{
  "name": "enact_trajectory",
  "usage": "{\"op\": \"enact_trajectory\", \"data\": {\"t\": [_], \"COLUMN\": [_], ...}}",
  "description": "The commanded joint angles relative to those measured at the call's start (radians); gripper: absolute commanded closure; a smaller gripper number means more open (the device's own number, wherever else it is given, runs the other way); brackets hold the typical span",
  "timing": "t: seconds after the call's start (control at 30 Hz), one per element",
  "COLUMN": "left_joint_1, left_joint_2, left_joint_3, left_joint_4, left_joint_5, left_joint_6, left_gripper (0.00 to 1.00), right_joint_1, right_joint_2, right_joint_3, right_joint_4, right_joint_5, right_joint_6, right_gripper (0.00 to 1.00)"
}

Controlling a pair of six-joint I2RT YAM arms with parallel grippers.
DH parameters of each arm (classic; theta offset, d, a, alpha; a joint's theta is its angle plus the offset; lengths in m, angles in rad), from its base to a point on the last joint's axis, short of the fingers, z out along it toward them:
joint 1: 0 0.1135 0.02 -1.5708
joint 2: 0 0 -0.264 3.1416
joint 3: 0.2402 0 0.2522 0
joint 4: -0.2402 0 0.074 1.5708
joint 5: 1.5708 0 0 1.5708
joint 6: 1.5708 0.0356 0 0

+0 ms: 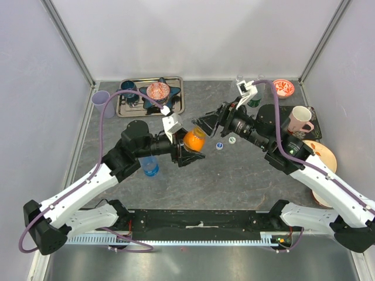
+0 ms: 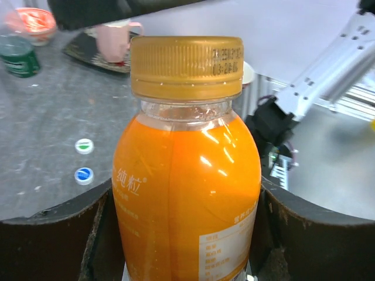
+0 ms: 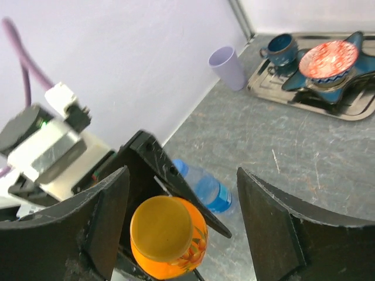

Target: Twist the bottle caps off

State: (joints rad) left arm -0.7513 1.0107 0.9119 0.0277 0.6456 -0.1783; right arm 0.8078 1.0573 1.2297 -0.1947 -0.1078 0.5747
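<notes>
My left gripper (image 1: 192,144) is shut on an orange juice bottle (image 2: 186,193) and holds it off the table, its neck toward the right arm. The orange cap (image 2: 186,65) sits screwed on it and also shows in the right wrist view (image 3: 163,227). My right gripper (image 1: 206,124) is open, just short of that cap, with its fingers (image 3: 99,216) either side and not touching. A white-and-green cap (image 1: 232,140) and a white-and-blue cap (image 1: 219,146) lie loose on the table. A blue bottle (image 1: 150,167) with its blue cap (image 3: 180,168) on lies under the left arm.
A metal tray (image 1: 132,108) with bowls and a dark cup stands at the back left, with a purple cup (image 1: 101,99) beside it. A clear bottle with a green label (image 1: 254,100), a red bowl (image 1: 283,88), a mug (image 1: 300,120) and a plate (image 1: 322,155) are at the right.
</notes>
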Motion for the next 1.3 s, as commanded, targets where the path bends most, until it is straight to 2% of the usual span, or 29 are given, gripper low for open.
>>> {"op": "enact_trajectory", "data": {"t": [0.0, 0.13, 0.23, 0.37, 0.77, 0.9, 1.03, 1.2, 1.27], "left_joint_1": [-0.077, -0.152, -0.181, -0.206, -0.224, -0.227, -0.227, -0.227, -0.227], "left_joint_2": [-0.046, -0.049, -0.041, -0.023, -0.009, -0.012, -0.015, -0.014, -0.014], "left_joint_3": [0.027, 0.025, 0.028, 0.036, 0.042, 0.041, 0.038, 0.031, 0.031], "left_joint_4": [-0.012, -0.014, -0.018, -0.022, -0.022, -0.022, -0.022, -0.022, -0.022], "left_joint_5": [-0.343, -0.593, -0.700, -0.771, -0.807, -0.802, -0.802, -0.802, -0.799], "left_joint_6": [0.148, 0.177, 0.207, 0.218, 0.232, 0.231, 0.231, 0.232, 0.230], "left_gripper": [0.73, 0.73, 0.74, 0.75, 0.76, 0.77, 0.77, 0.77, 0.77], "right_joint_1": [0.002, 0.002, 0.004, 0.013, 0.037, 0.039, 0.041, 0.041, 0.042], "right_joint_2": [0.001, 0.029, 0.035, 0.044, 0.086, 0.098, 0.090, 0.079, 0.078], "right_joint_3": [0.073, 0.096, 0.096, 0.103, 0.110, 0.102, 0.082, 0.065, 0.057], "right_joint_4": [-0.031, -0.078, -0.080, -0.078, -0.066, -0.064, -0.037, -0.023, -0.018], "right_joint_5": [0.154, 0.175, 0.169, 0.171, 0.175, 0.180, 0.178, 0.200, 0.201], "right_joint_6": [0.054, 0.097, 0.116, 0.116, 0.106, 0.103, 0.090, 0.080, 0.073], "right_gripper": [0.21, 0.22, 0.23, 0.24, 0.26, 0.29, 0.40, 0.43, 0.59]}}
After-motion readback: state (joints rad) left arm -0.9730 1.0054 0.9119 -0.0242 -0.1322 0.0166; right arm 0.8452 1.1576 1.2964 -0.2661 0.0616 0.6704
